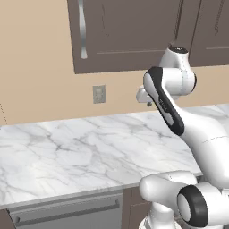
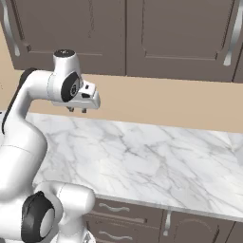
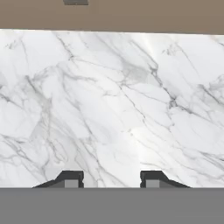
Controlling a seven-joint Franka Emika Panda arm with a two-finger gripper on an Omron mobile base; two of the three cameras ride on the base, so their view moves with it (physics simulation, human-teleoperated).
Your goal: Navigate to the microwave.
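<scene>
Gripper [image 2: 77, 110] over white marble counter [image 2: 156, 156], fingers well apart

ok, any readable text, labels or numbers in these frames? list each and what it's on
None: no readable text in any view.
Wall outlet: plain plate, no marking legible.
Upper cabinets: blank dark doors with metal handles.
Marble counter: veining only.
Pincer: open over the counter, no label visible.
</scene>
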